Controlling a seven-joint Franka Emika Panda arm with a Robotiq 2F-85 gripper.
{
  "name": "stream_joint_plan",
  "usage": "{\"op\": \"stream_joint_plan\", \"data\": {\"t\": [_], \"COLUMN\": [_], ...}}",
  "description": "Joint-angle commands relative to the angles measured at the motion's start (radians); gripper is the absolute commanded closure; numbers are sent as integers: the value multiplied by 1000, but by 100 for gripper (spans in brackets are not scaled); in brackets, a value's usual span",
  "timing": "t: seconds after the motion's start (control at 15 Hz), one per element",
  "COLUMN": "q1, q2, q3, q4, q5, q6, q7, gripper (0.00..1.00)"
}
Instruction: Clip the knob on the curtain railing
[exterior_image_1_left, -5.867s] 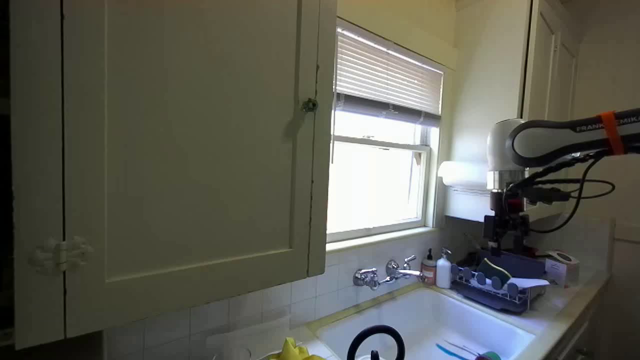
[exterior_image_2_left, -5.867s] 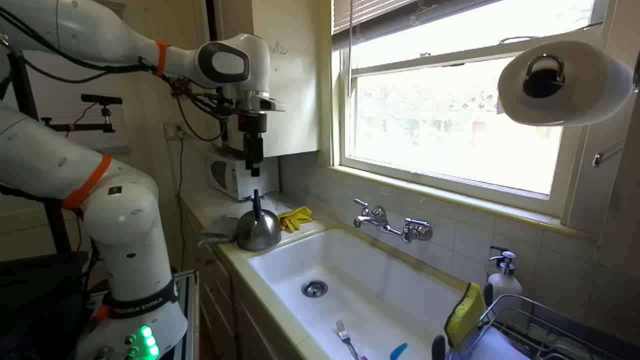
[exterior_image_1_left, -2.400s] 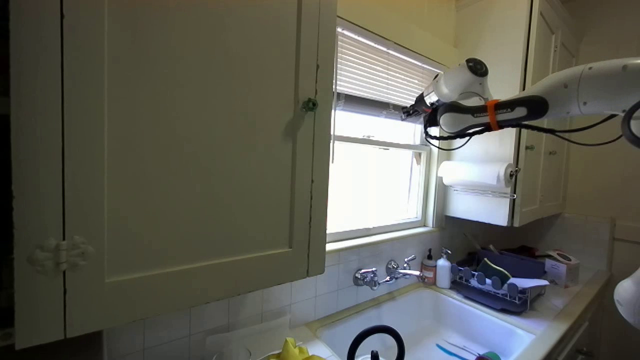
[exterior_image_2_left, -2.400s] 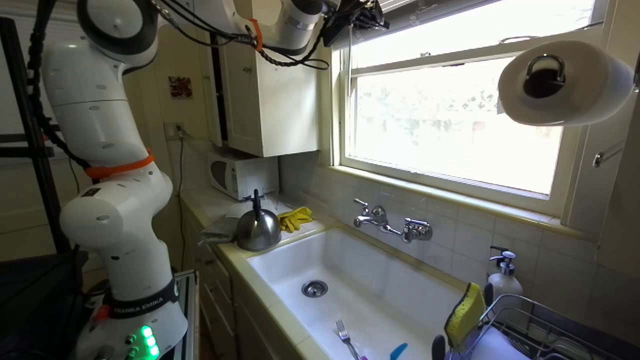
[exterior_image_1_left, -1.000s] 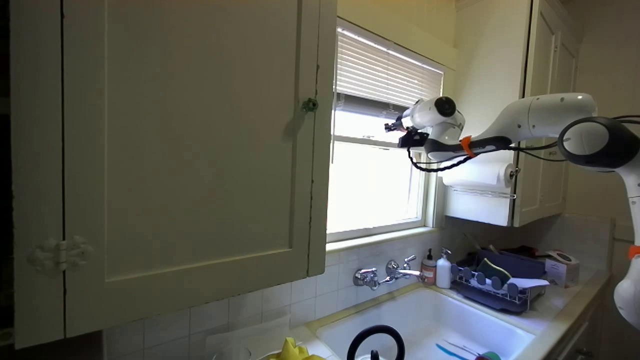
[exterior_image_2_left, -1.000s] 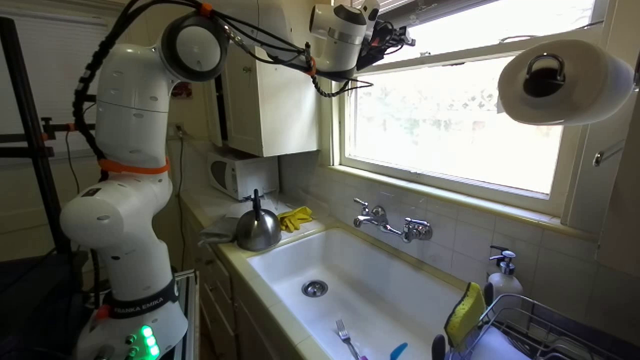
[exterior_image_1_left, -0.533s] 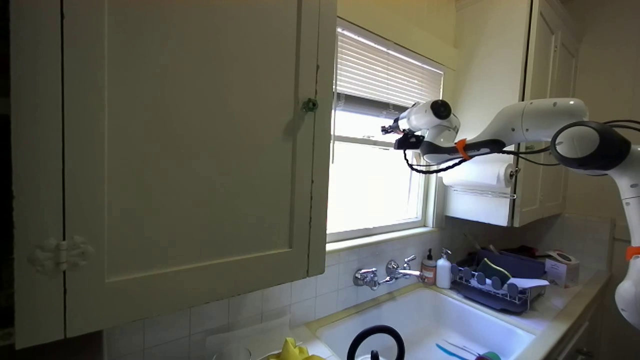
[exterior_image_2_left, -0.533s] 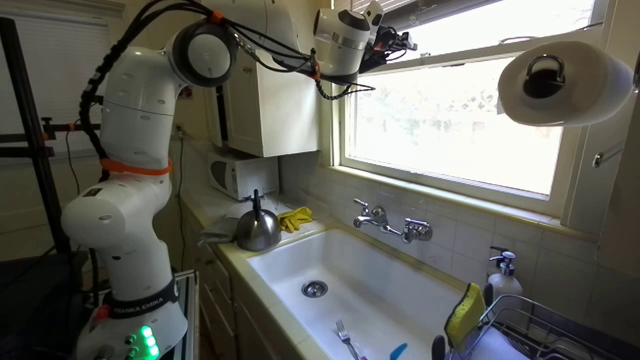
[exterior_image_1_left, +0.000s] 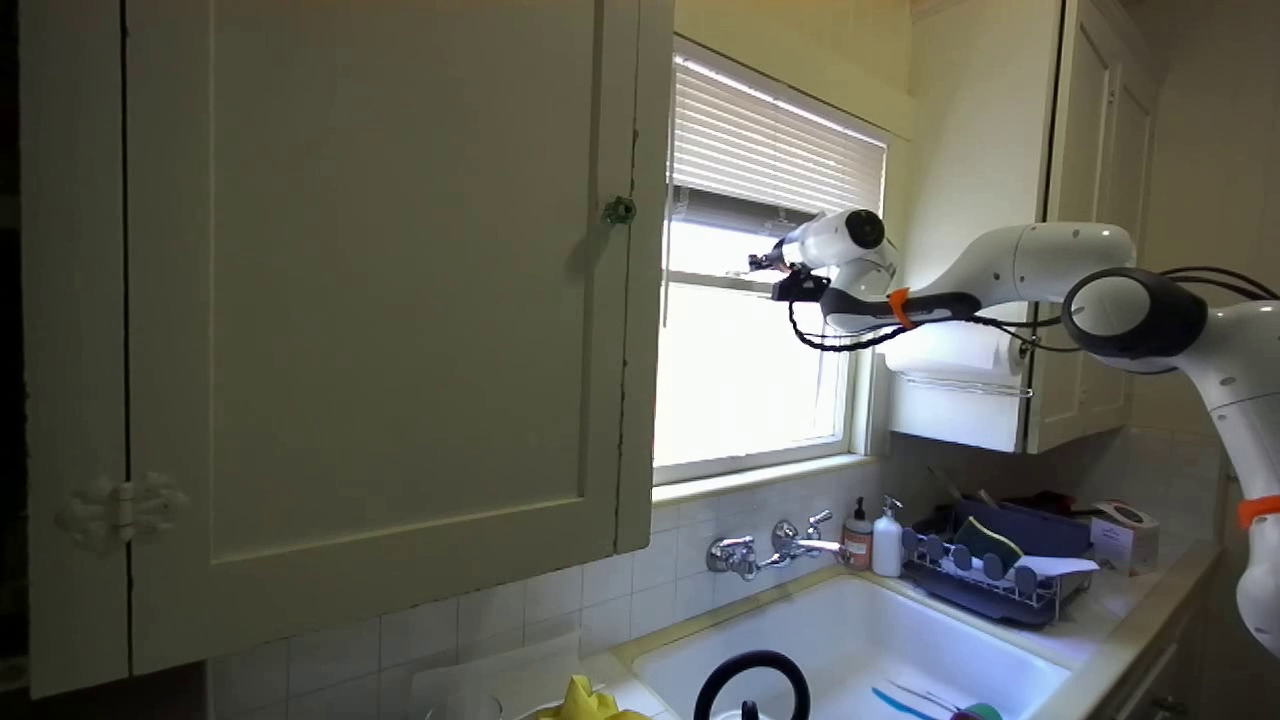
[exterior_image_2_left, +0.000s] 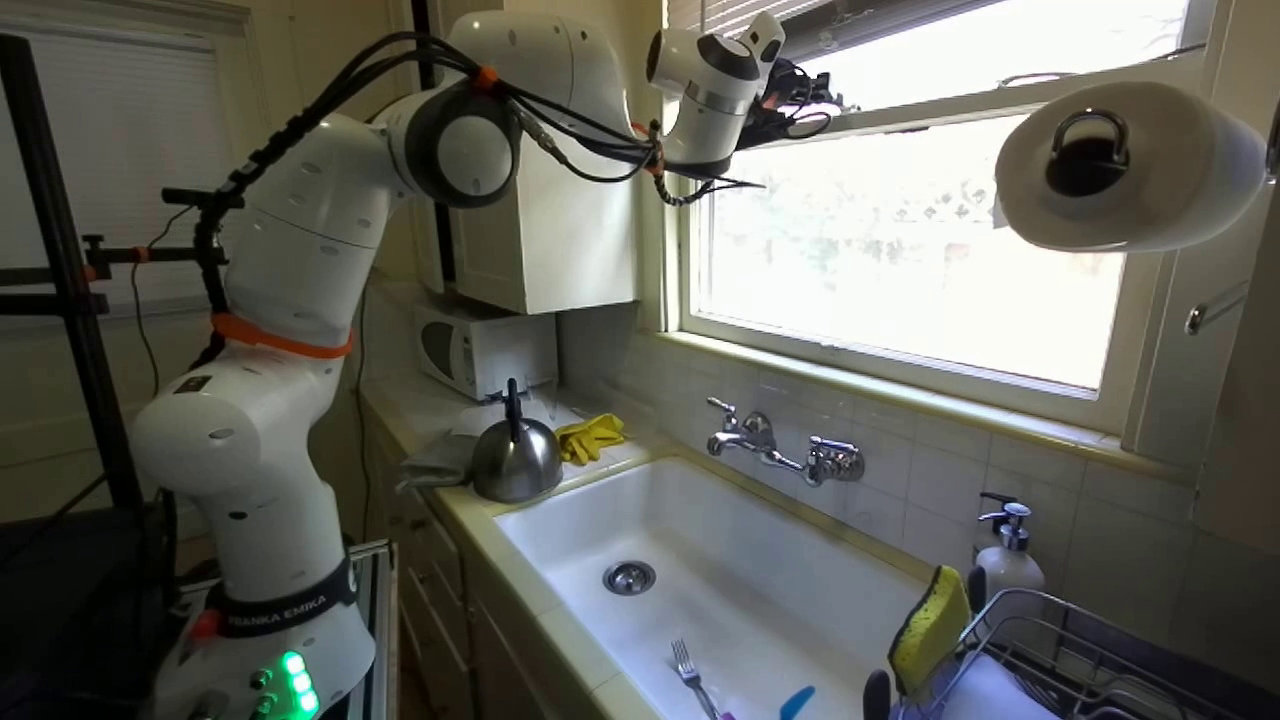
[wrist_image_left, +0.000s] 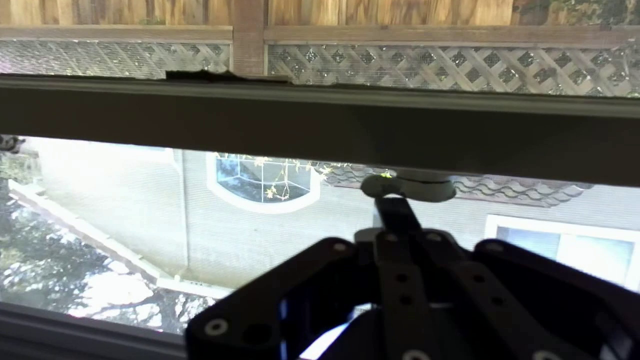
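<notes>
One Franka Panda arm (exterior_image_2_left: 300, 205), white with orange bands, extended in both exterior views toward the sash window (exterior_image_2_left: 900, 240), whose meeting rail (wrist_image_left: 250, 125) crosses the wrist view. One white sink (exterior_image_2_left: 760, 580), beneath the window. One slatted blind (exterior_image_1_left: 775, 140), white, covering the window's upper part; its thin curtain railing (exterior_image_1_left: 780, 97) runs along the top edge. One metal kettle (exterior_image_2_left: 517, 465), black-handled, upright beside the sink. One Robotiq gripper (wrist_image_left: 395, 207), black, well below that railing, fingers together. One latch knob (wrist_image_left: 425, 190), pale, rounded, on the meeting rail, just ahead of the fingertips in the wrist view; contact cannot be told.
</notes>
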Motion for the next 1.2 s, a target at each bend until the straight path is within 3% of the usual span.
{"op": "stream_joint_plan", "data": {"t": [0.0, 0.6, 1.13], "q1": [45, 104, 122], "q2": [88, 212, 262], "q3": [-2, -8, 19], "q4": [132, 314, 391], "q5": [-11, 1, 34], "q6": [-24, -111, -168], "q7": [-34, -98, -187], "gripper": [100, 100, 100]}}
